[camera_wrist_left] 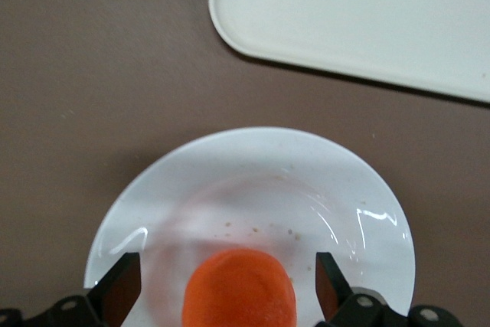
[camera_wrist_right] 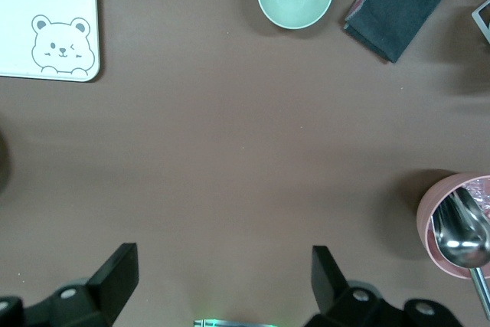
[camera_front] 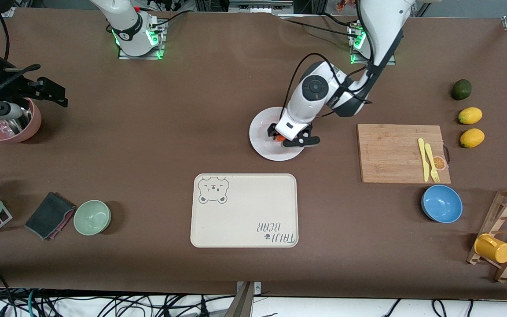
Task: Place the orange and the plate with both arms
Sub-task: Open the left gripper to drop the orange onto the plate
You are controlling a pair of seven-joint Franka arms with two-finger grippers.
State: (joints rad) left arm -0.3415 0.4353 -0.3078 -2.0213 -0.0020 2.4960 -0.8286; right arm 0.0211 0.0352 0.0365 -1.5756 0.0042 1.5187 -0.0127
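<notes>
The white plate (camera_front: 262,132) lies mid-table, farther from the front camera than the cream tray. The orange (camera_front: 281,138) sits on it. My left gripper (camera_front: 289,137) is low over the plate and open. In the left wrist view the orange (camera_wrist_left: 239,292) lies between the fingers (camera_wrist_left: 122,285) of my left gripper (camera_wrist_left: 228,281), with a gap on each side, on the plate (camera_wrist_left: 253,174). My right gripper (camera_wrist_right: 222,266) is open and empty, high over bare table at the right arm's end. It shows in the front view (camera_front: 53,93) by the pink bowl.
The cream bear-print tray (camera_front: 244,211) lies nearer the front camera than the plate. A cutting board (camera_front: 394,152) with yellow cutlery, two lemons (camera_front: 470,116), and a blue bowl (camera_front: 442,203) are toward the left arm's end. A pink bowl (camera_front: 11,127), green bowl (camera_front: 92,217), and cloth (camera_front: 49,215) are toward the right arm's end.
</notes>
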